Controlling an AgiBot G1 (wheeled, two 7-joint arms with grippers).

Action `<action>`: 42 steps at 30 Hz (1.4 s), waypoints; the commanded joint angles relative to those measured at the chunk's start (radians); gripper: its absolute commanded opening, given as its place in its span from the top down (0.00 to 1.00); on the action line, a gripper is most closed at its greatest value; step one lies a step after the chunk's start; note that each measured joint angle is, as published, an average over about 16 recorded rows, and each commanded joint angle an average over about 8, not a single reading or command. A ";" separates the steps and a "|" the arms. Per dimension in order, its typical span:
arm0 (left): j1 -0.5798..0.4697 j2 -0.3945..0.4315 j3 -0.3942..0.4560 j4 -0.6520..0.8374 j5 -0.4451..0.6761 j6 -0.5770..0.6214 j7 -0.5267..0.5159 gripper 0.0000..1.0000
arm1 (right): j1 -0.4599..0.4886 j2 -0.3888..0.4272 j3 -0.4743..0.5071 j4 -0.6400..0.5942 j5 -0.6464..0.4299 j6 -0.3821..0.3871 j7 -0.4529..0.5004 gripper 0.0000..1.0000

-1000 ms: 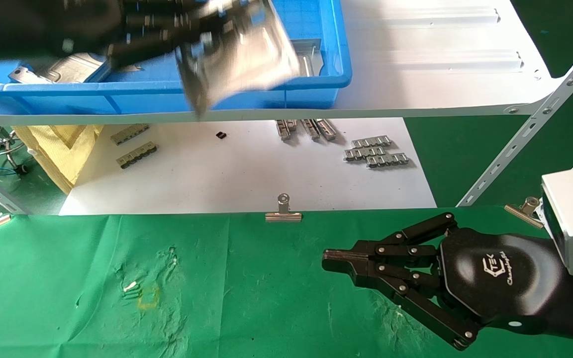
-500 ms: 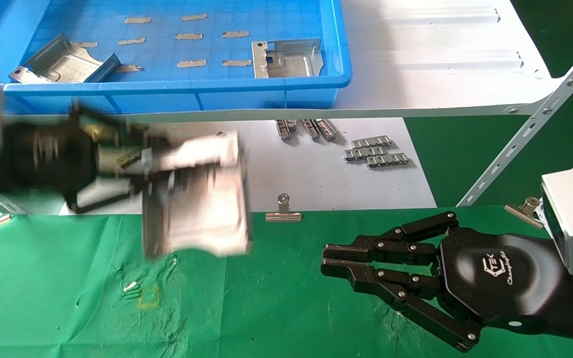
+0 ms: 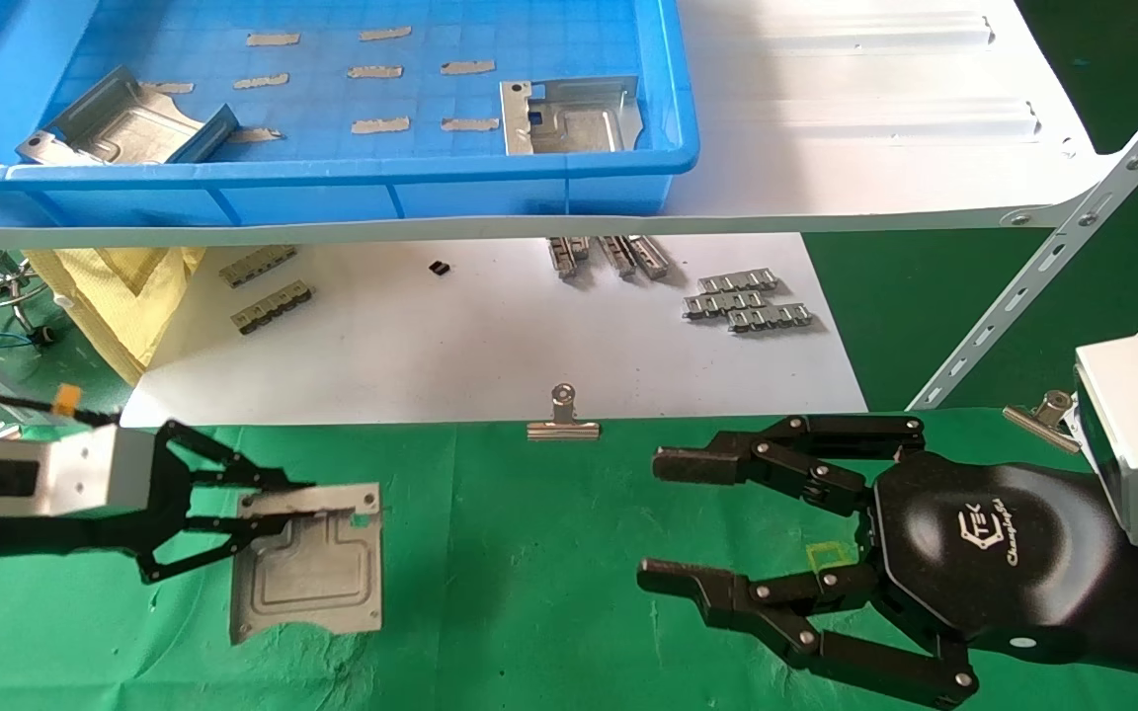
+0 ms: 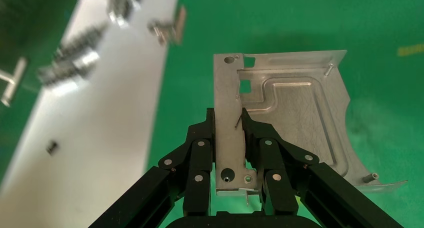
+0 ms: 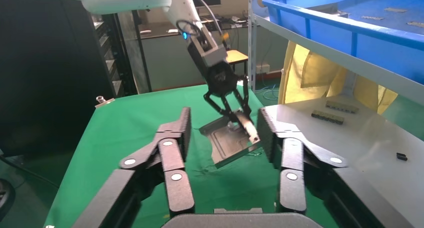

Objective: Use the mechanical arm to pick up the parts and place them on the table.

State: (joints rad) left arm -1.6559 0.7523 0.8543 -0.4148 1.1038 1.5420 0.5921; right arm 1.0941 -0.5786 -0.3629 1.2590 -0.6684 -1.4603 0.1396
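Observation:
My left gripper (image 3: 273,506) is low over the left part of the green table (image 3: 529,592), shut on the folded edge of a silvery part (image 3: 307,571). In the left wrist view the fingers (image 4: 200,153) clamp that edge strip on both sides, with the plate (image 4: 295,113) spread over the cloth. From the right wrist view the part (image 5: 227,140) hangs tilted, its low edge close to the cloth; contact is unclear. My right gripper (image 3: 663,518) sits open on the right of the table, holding nothing. Two more parts (image 3: 120,123) (image 3: 569,114) lie in the blue bin.
The blue bin (image 3: 332,188) stands on a white metal shelf (image 3: 826,148) with a slanted strut (image 3: 1043,286). Under it a white sheet (image 3: 490,336) carries small grey ridged strips (image 3: 747,296). A binder clip (image 3: 562,420) grips the cloth's far edge.
My left gripper has carried the part from over the bin down to the left of the green cloth. The right gripper's fingers have spread from shut to partly open.

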 commanded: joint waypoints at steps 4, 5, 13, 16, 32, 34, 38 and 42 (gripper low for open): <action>-0.005 0.037 0.025 0.119 0.044 -0.020 0.065 1.00 | 0.000 0.000 0.000 0.000 0.000 0.000 0.000 0.00; -0.009 0.044 0.028 0.136 0.049 -0.021 0.076 0.97 | 0.000 0.000 0.000 0.000 0.000 0.000 0.000 0.00; -0.034 0.093 0.056 0.225 0.098 -0.035 0.157 0.06 | 0.000 0.000 0.000 0.000 0.000 0.000 0.000 0.00; -0.042 0.108 0.061 0.254 0.106 -0.047 0.176 0.00 | 0.000 0.000 0.000 0.000 0.000 0.000 0.000 0.00; -0.045 0.103 0.000 0.316 -0.015 0.058 0.076 0.00 | 0.000 0.000 0.000 0.000 0.000 0.000 0.000 0.00; -0.021 0.097 -0.017 0.299 -0.058 0.063 0.017 0.00 | 0.000 0.000 0.000 0.000 0.000 0.000 0.000 0.00; 0.029 0.087 -0.044 0.259 -0.135 0.068 -0.082 0.00 | 0.000 0.000 0.000 0.000 0.000 0.000 0.000 0.00; 0.056 0.083 -0.056 0.235 -0.175 0.072 -0.121 0.00 | 0.000 0.000 0.000 0.000 0.000 0.000 0.000 0.00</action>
State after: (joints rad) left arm -1.6124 0.8372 0.8042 -0.1688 0.9485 1.6121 0.4927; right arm 1.0940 -0.5783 -0.3631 1.2588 -0.6680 -1.4600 0.1394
